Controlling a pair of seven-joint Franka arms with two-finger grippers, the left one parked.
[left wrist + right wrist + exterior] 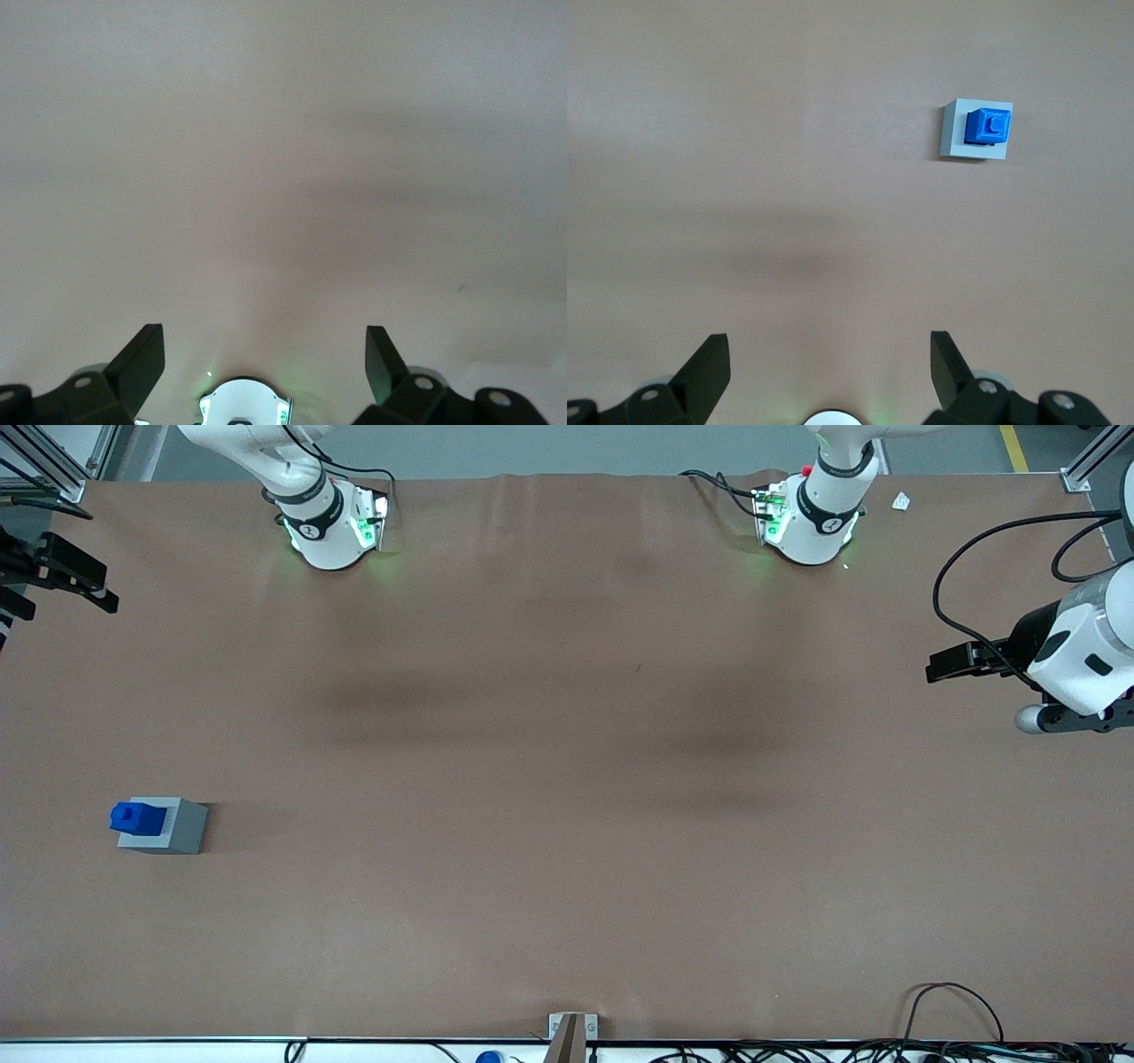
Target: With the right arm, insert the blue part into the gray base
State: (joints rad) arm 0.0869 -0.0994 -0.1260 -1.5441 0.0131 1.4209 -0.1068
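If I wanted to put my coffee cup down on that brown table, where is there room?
Nearly anywhere. Only the gray base, with the blue part on it, stands on the table, toward the working arm's end. The wide stretch from there to the parked arm's end is bare. The gripper, open and holding nothing, hangs high above the table, away from the base.

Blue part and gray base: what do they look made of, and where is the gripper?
The blue part looks like moulded or printed plastic: saturated, even colour, crisp square edges. It sits on the gray base, probably plastic too, with flat matte faces and no metallic glint. The gripper is open, high above bare table, apart from both.
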